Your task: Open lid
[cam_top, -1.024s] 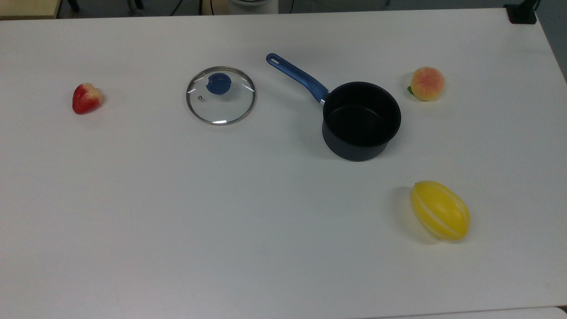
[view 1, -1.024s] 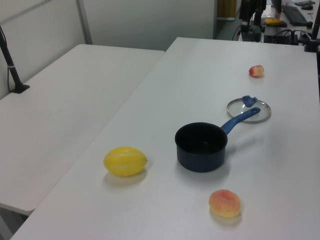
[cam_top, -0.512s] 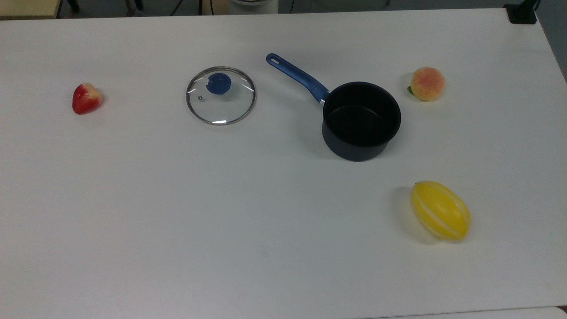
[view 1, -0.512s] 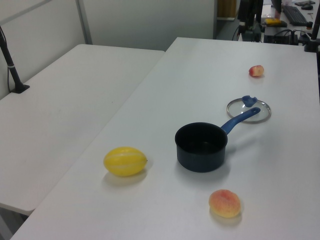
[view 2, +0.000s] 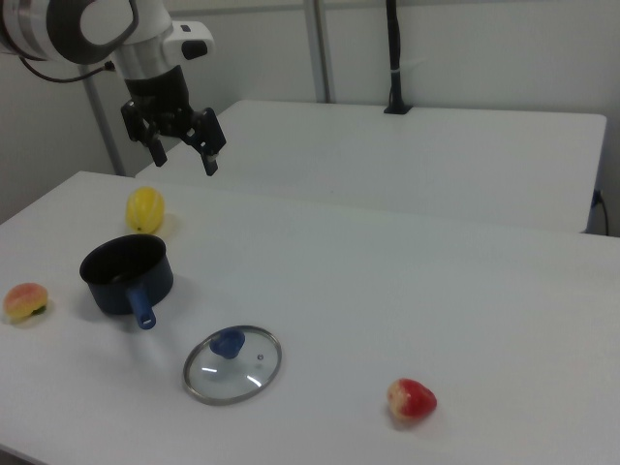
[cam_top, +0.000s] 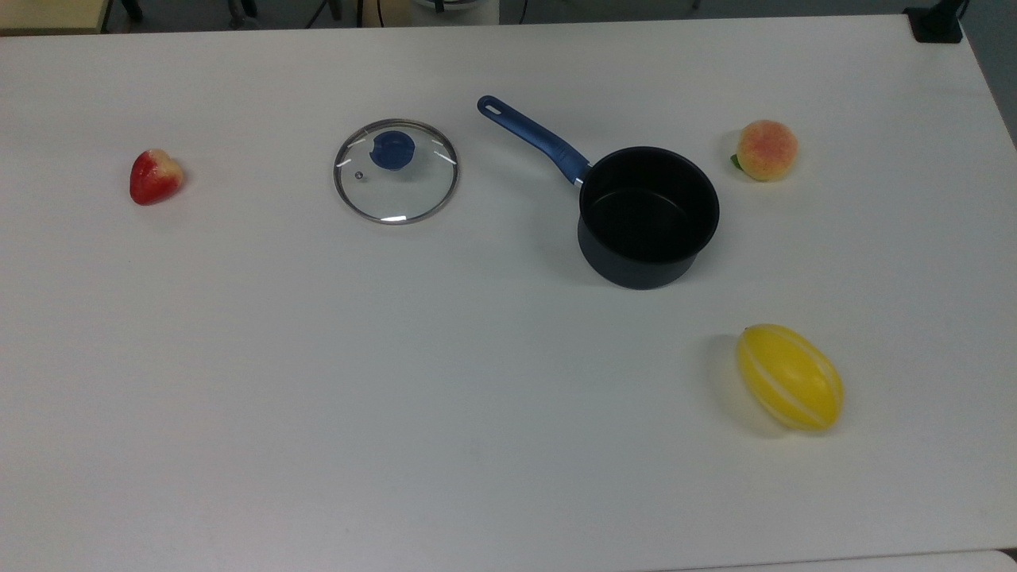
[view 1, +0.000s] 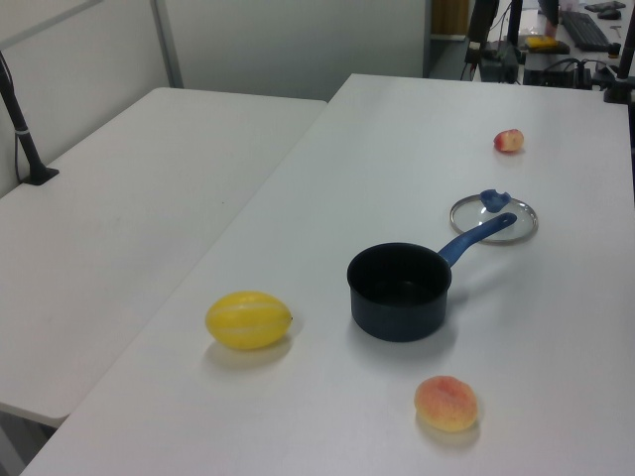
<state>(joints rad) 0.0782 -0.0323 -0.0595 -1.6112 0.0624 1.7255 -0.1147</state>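
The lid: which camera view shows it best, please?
The top view: the lid lies flat on the table, whole rim and blue knob clear. The left view shows it far off, partly behind the saucepan handle; the right view shows it obliquely.

White table bearing five separate items: lid flat at centre-left; saucepan at its 3 o'clock; peach at 2; yellow melon at 4; strawberry at 9.
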